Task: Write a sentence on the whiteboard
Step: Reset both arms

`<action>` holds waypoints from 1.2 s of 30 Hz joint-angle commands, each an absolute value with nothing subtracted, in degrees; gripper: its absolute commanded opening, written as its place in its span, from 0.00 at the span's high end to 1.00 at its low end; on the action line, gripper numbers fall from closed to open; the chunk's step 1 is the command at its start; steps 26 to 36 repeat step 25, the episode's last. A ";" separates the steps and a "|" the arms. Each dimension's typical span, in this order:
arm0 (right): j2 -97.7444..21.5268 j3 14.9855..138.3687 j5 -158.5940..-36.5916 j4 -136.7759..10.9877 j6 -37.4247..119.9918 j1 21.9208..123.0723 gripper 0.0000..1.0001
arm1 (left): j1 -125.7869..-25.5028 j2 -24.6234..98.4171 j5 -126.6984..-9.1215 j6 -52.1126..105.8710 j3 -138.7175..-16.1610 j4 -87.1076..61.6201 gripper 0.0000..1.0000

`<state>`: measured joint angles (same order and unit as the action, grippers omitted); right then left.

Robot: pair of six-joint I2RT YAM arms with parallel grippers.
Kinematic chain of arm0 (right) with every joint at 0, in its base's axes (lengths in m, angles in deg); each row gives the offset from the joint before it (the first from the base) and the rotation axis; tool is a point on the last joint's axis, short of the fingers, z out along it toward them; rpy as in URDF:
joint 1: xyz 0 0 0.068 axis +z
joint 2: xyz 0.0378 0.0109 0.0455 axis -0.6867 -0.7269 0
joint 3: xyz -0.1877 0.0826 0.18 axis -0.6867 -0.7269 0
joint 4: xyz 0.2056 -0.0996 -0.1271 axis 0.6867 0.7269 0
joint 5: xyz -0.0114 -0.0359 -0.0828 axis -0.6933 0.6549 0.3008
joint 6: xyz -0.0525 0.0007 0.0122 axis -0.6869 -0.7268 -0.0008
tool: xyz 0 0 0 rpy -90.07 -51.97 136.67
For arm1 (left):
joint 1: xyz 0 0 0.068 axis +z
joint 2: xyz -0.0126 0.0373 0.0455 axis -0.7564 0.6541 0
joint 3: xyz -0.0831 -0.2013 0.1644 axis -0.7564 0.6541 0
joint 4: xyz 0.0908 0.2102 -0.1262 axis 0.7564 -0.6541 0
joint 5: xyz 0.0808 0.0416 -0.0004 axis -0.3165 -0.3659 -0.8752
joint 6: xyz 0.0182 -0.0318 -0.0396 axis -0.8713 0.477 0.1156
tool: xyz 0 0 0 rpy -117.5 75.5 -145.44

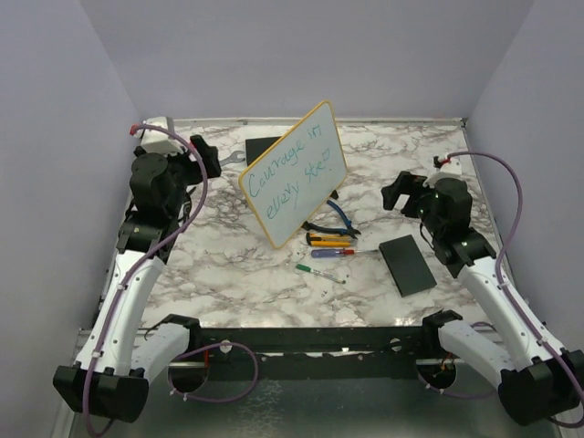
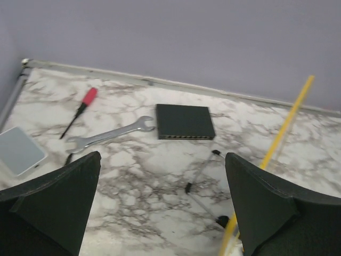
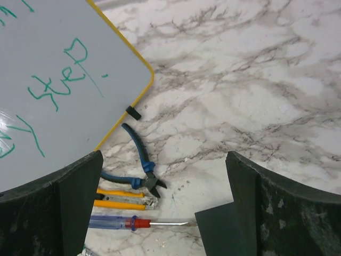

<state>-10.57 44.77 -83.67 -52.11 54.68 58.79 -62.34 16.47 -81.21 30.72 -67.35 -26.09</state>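
Both arms are bent up off the white marble-patterned table (image 1: 237,274), one on each side of the centre. The left gripper (image 1: 206,155) sits high near the far left, its wrist angled down toward the back wall. The right gripper (image 1: 396,192) points inward toward the board. Each has its jaws spread as wide as they go, with nothing between them.

The large white whiteboard with a thin yellow rim and rounded corners (image 1: 294,173) stands on edge mid-table between the two grippers, leaning back on a thin wire stand. Its smooth, glossy face is turned toward the arm bases, and its long axis rises from near left to far right. The teal cursive sentence (image 1: 290,178) runs along that axis in two lines.

The left wrist view shows a flat black rectangular box (image 2: 185,121), a silver metal wrench (image 2: 109,136) and a red-handled screwdriver (image 2: 80,109). Blue-handled pliers (image 3: 139,165) lie just beside the board's lower corner. A slim green marker (image 1: 319,273) lies in front of the board.
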 commanded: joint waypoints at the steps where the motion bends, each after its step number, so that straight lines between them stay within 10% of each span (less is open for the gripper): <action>1: -4.63 43.85 -77.08 -58.37 49.39 58.57 0.00 | -56.82 12.83 -91.76 30.39 -60.53 -26.25 0.01; 36: 6.60 36.50 -68.24 -66.42 46.68 58.57 0.00 | -56.72 2.27 -96.55 28.88 -47.90 -26.98 0.01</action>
